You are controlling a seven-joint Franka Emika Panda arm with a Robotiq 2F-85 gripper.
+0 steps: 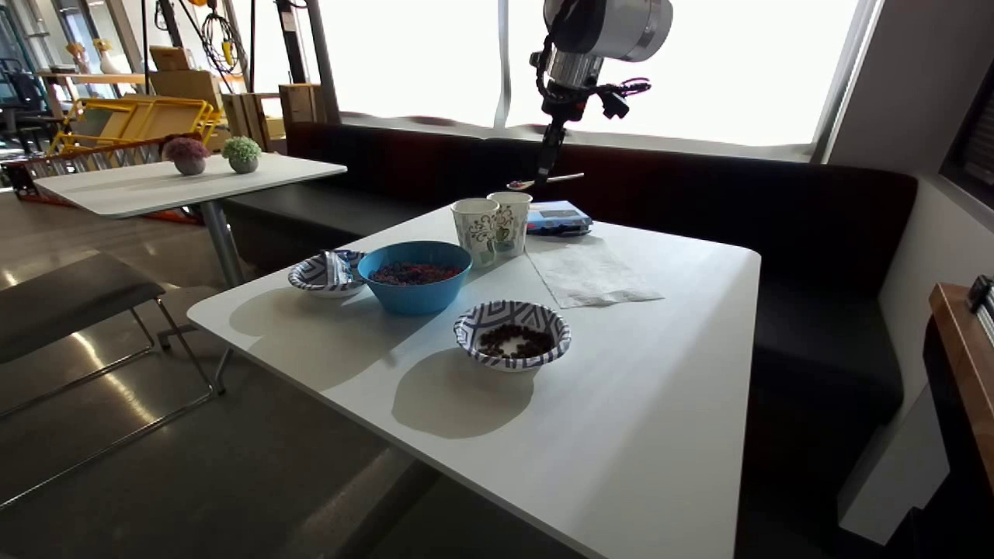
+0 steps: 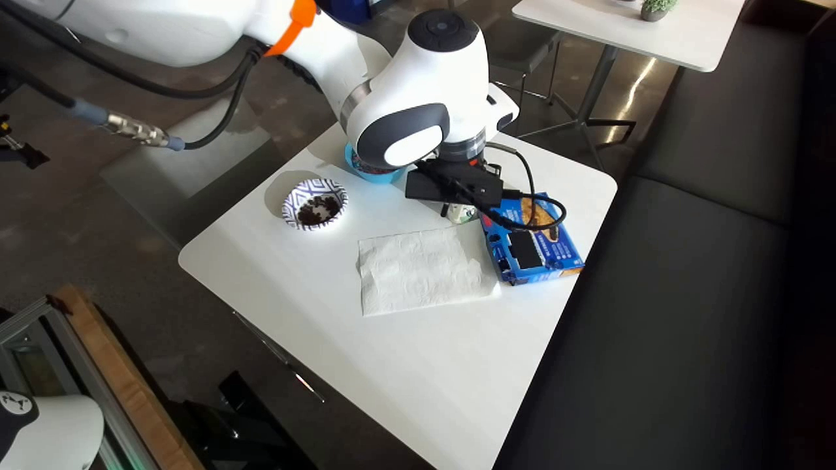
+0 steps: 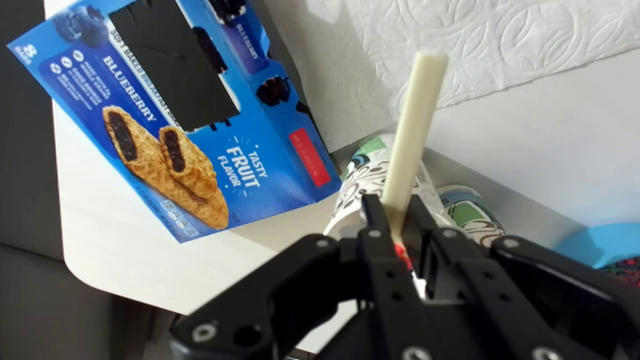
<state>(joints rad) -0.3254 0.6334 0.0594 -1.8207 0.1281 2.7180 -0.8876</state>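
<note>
My gripper (image 3: 392, 212) is shut on a cream-coloured spoon (image 3: 415, 130). Its handle points away from the jaws; its bowl end is partly hidden between the fingers, where a little red shows. In an exterior view the gripper (image 1: 543, 178) holds the spoon (image 1: 571, 177) roughly level above two patterned paper cups (image 1: 475, 233) (image 1: 512, 225), with something in the spoon's bowl. The wrist view shows the cups (image 3: 372, 175) (image 3: 472, 212) below the fingers. A blue blueberry-bar box (image 3: 260, 150) lies beside the cups. A white paper towel (image 3: 475, 50) lies beyond them.
A blue bowl (image 1: 411, 299) holds red and dark bits. A patterned bowl (image 1: 470, 326) holds dark brown pieces. Another patterned bowl (image 1: 307, 273) holds a packet (image 1: 339, 268). A dark bench (image 2: 659, 313) runs along the table (image 2: 418, 365). A second table (image 1: 140, 190) carries two small plants.
</note>
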